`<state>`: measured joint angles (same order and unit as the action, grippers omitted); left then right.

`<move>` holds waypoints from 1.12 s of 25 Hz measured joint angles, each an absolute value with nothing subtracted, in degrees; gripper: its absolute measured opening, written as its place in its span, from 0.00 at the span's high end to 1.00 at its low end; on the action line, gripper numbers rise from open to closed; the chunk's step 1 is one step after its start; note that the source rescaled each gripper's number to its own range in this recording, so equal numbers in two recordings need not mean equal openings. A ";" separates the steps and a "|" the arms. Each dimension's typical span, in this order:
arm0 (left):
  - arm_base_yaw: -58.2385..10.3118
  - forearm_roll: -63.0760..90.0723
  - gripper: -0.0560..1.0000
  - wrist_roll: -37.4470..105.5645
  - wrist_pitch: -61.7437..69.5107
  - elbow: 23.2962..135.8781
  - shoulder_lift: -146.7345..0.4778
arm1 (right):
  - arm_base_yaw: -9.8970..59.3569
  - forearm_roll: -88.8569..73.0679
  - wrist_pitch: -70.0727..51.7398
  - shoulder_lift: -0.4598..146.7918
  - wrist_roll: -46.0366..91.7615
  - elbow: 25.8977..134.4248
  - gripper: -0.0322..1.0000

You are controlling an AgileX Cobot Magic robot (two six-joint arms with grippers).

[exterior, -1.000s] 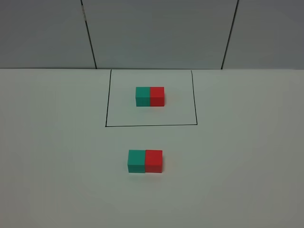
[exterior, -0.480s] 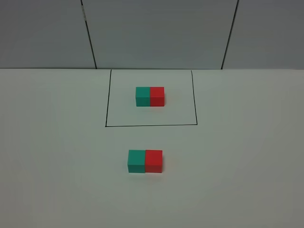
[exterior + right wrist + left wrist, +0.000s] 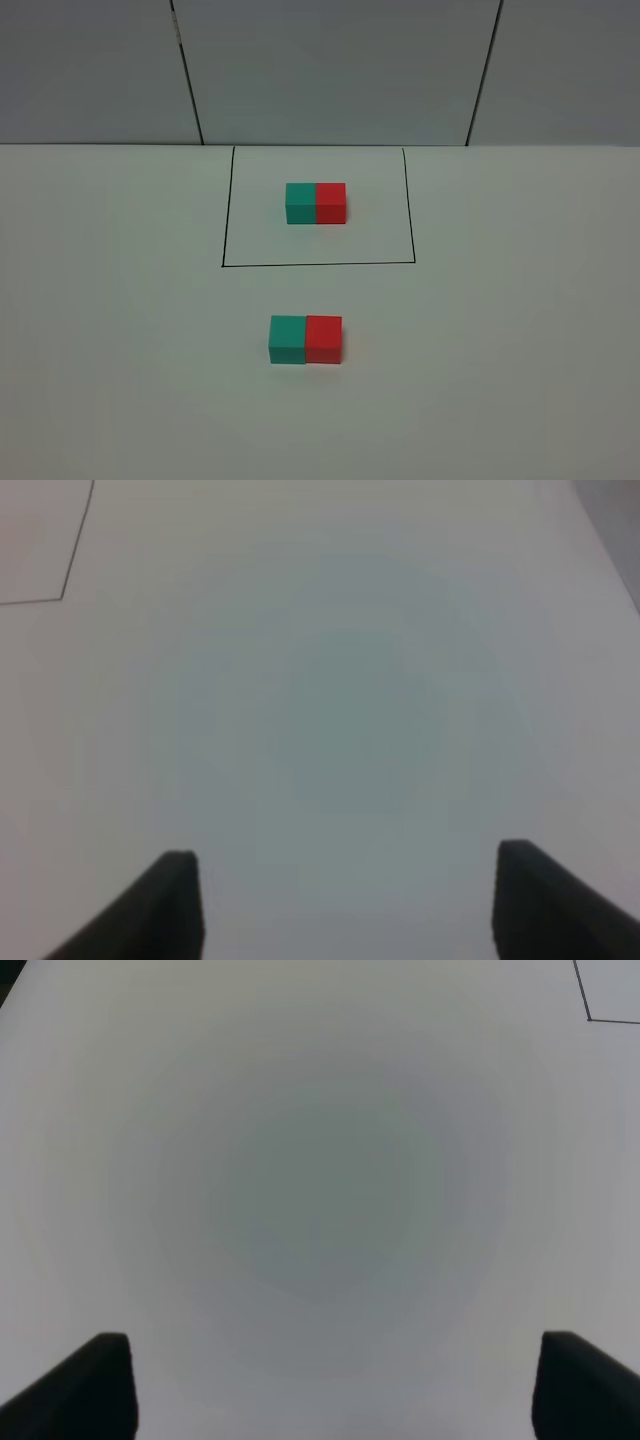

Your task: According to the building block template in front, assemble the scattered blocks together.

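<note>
The building block template (image 3: 316, 203), a teal cube joined to a red cube, lies inside the black drawn rectangle (image 3: 318, 265) at the back of the white table. In front of the rectangle the two scattered blocks sit side by side and touching: teal cube (image 3: 287, 339) on the left, red cube (image 3: 324, 338) on the right. Neither arm shows in the exterior high view. My left gripper (image 3: 330, 1385) is open over bare table, with nothing between its dark fingertips (image 3: 100, 1380). My right gripper (image 3: 345, 900) is open too, also over bare table.
The white table (image 3: 120, 330) ends at a grey panelled wall (image 3: 330, 70) behind the rectangle. A corner of the drawn rectangle (image 3: 590, 1018) shows in the left wrist view, and another corner (image 3: 62, 595) in the right wrist view.
</note>
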<state>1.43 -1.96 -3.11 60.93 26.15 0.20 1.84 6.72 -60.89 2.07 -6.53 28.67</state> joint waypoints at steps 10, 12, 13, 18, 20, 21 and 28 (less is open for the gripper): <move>1.43 -1.96 0.08 -3.11 60.93 26.15 0.20 | 1.84 6.72 -60.89 2.07 -6.53 28.67 0.25; 1.43 -1.96 0.08 -3.11 60.93 26.15 0.20 | 1.84 6.72 -60.89 2.07 -6.53 28.67 0.25; 1.43 -1.96 0.08 -3.11 60.93 26.15 0.20 | 1.84 6.72 -60.89 2.07 -6.53 28.67 0.25; 1.43 -1.96 0.08 -3.11 60.93 26.15 0.20 | 1.84 6.72 -60.89 2.07 -6.53 28.67 0.25; 1.43 -1.96 0.08 -3.11 60.93 26.15 0.20 | 1.84 6.72 -60.89 2.07 -6.53 28.67 0.25; 1.43 -1.96 0.08 -3.11 60.93 26.15 0.20 | 1.84 6.72 -60.89 2.07 -6.53 28.67 0.25; 1.43 -1.96 0.08 -3.11 60.93 26.15 0.20 | 1.84 6.77 -60.89 2.07 -6.53 28.67 0.25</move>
